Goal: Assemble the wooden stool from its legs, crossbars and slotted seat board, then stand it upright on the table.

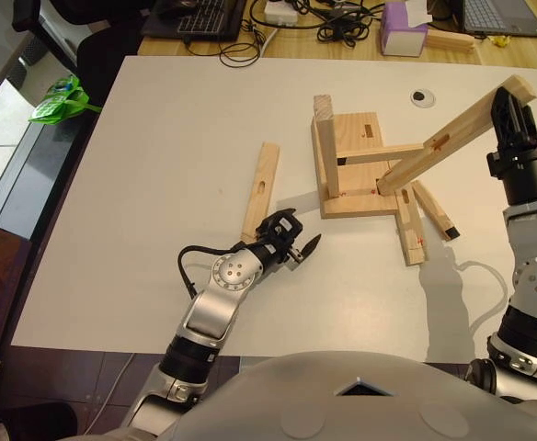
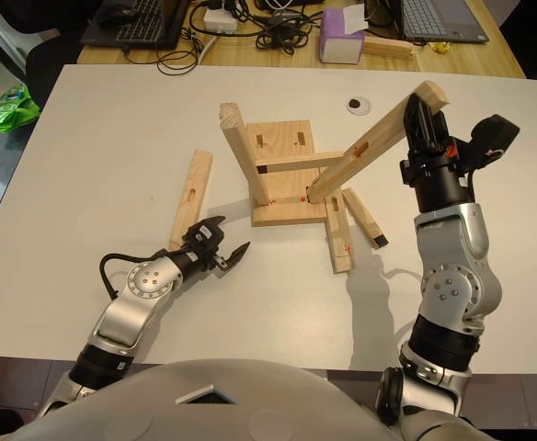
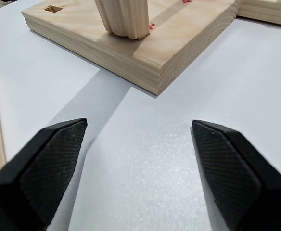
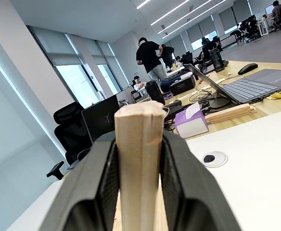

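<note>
2 grippers are seen over the white table (image 2: 112, 138). The right gripper (image 2: 422, 124) is clenched on the upper end of a wooden leg (image 2: 370, 147); in the right wrist view its 2 dark fingers (image 4: 99, 192) press on both sides of this leg's end (image 4: 138, 159). The right forearm stands almost upright near the right edge of the table, and the wrist is raised well above the surface. The held leg is tilted and goes down to the left, and its lower end meets the near right corner of the slotted seat board (image 2: 287, 138).

The left gripper (image 2: 227, 243) is released, its fingers (image 3: 49, 168) spread wide just above the bare table. The left arm lies low and is stretched forward from the front edge. In the left wrist view the gripper faces a corner of the seat board (image 3: 169, 53).

The seat board lies flat near the middle of the table. 1 upright leg (image 2: 244, 152) stands at its left edge, and 1 crossbar (image 2: 301, 163) goes from this leg to the right, toward the held leg. Another loose leg (image 2: 337, 234) lies flat just in front of the board's right corner, and a short crossbar (image 2: 365, 219) lies beside it. A slotted leg (image 2: 191, 200) lies apart on the left of the board, its near end close to the left gripper.
</note>
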Motion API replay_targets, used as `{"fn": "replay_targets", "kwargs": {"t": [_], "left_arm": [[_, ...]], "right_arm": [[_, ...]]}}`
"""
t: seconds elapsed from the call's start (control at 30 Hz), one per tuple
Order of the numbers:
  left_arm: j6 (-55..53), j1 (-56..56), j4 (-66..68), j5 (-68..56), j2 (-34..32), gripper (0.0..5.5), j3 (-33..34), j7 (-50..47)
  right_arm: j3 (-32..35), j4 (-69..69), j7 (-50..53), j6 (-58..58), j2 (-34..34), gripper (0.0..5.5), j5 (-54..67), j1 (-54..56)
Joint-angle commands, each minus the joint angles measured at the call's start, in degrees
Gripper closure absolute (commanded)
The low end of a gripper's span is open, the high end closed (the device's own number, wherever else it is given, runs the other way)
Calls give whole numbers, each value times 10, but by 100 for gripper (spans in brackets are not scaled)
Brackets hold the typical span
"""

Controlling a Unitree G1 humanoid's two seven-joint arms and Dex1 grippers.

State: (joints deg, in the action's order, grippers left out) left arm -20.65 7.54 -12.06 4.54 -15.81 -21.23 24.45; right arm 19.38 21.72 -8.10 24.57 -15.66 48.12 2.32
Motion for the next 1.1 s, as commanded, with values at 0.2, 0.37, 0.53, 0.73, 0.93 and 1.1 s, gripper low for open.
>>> {"fn": "replay_targets", "kwargs": {"t": [0.2,0.37,0.53,0.73,0.93,1.1], "left_arm": [[7,-9,-3,2,1,147,6,-8],[13,-11,-2,1,0,147,7,-7],[17,-13,0,3,6,147,4,-11],[22,-17,9,6,20,147,-4,-19],[26,-26,30,10,42,147,-24,-23],[17,-42,28,10,52,147,-43,-12]], "right_arm": [[-67,20,-47,-43,-5,447,-98,-27],[-61,12,-24,-22,15,447,-71,-26],[-41,5,0,22,20,447,-20,-19],[-42,8,-3,25,9,447,-26,-12],[-55,15,7,8,8,447,-75,-4],[-49,-7,13,-8,11,447,-99,0]]}}
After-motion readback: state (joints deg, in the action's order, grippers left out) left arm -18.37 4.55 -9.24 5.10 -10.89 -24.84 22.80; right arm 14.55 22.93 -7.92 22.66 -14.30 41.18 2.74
